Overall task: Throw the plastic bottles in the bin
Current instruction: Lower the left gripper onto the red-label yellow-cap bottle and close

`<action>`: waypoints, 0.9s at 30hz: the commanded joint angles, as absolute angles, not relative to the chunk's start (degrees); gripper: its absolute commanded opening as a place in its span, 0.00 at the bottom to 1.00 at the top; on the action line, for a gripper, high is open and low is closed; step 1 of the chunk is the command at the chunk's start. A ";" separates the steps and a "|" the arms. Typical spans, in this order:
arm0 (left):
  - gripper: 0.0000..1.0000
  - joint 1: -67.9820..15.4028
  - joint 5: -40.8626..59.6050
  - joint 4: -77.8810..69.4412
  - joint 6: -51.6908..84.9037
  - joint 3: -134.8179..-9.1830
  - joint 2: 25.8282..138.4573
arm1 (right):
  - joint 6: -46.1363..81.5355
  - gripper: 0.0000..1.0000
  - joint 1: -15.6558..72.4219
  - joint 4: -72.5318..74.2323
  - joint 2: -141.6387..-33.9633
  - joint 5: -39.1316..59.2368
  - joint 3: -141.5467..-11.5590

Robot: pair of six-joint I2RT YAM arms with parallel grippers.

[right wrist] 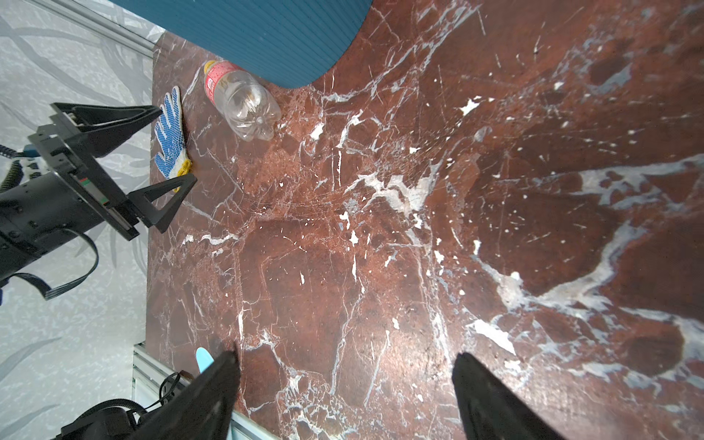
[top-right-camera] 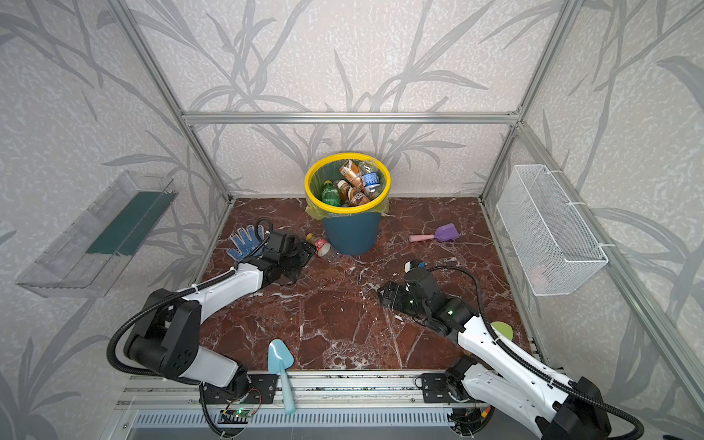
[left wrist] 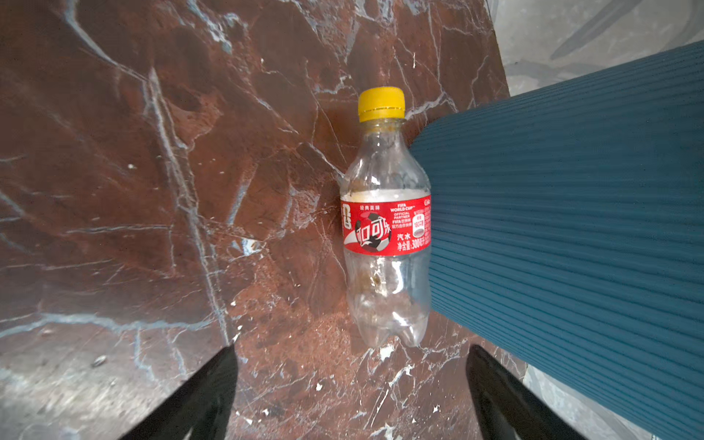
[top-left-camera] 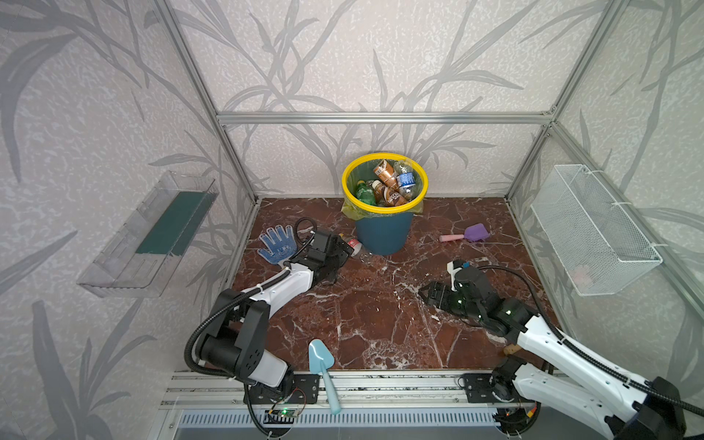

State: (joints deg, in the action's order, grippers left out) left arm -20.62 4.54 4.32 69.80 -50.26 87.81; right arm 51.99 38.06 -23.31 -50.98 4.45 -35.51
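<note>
One bottle (left wrist: 386,228) lies just ahead of left end effector (left wrist: 351,354).

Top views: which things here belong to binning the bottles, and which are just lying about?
Job: bin; bottles already in it; red-labelled bottle lying at its foot; open left gripper facing that bottle.
Lying about: blue-dotted glove; purple scoop; light blue scoop; wire mesh basket; clear tray.

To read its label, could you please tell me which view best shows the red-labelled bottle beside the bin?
The left wrist view: the bottle lies close and whole, yellow cap and red label sharp, beside the bin. The right wrist view shows it small, base-first; both top views show it tiny.
</note>
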 commanded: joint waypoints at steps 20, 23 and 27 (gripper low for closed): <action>0.93 -20.65 10.28 -2.61 72.17 -59.99 103.52 | 51.02 0.88 38.32 -29.36 -46.41 0.46 -35.85; 0.92 -20.65 10.48 -0.74 71.29 -61.34 105.08 | 50.80 0.88 38.31 -29.20 -46.49 0.10 -35.43; 0.89 -20.63 10.13 1.98 70.73 -62.32 107.18 | 50.80 0.88 38.23 -28.29 -47.01 0.02 -35.07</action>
